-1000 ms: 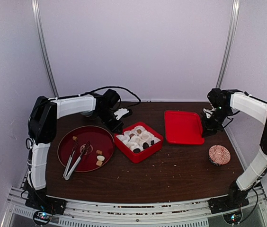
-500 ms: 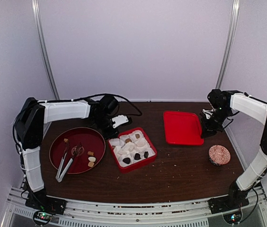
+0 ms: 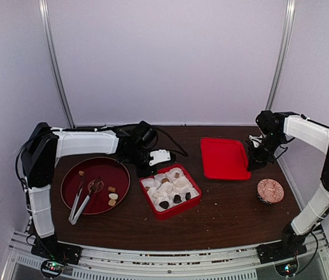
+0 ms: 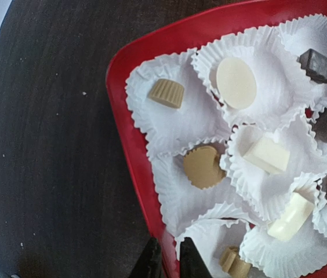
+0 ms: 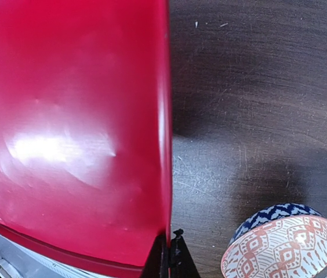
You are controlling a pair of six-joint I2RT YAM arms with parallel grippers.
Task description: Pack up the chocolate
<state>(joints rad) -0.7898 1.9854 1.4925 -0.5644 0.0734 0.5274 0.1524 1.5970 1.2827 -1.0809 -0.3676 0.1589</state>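
The chocolate (image 4: 236,82) sits in paper cups (image 4: 169,124) in the red box (image 4: 123,133), with a few pieces on the plate (image 3: 103,172). It looks light, smooth and easily marked, so nip each piece gently by its sides. The left gripper (image 4: 170,255) straddles the box wall; clamped or loose, I cannot tell. The right gripper (image 5: 169,255) pinches the lid (image 5: 71,116).

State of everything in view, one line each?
box: open, chocolates in paper cups
lid: off, held up off table, right of box
left gripper: astride box rim, grip unclear
right gripper: shut on lid edge
tongs: lying on plate, unheld
plate: holds tongs, few loose chocolates
bowl: standing apart, untouched
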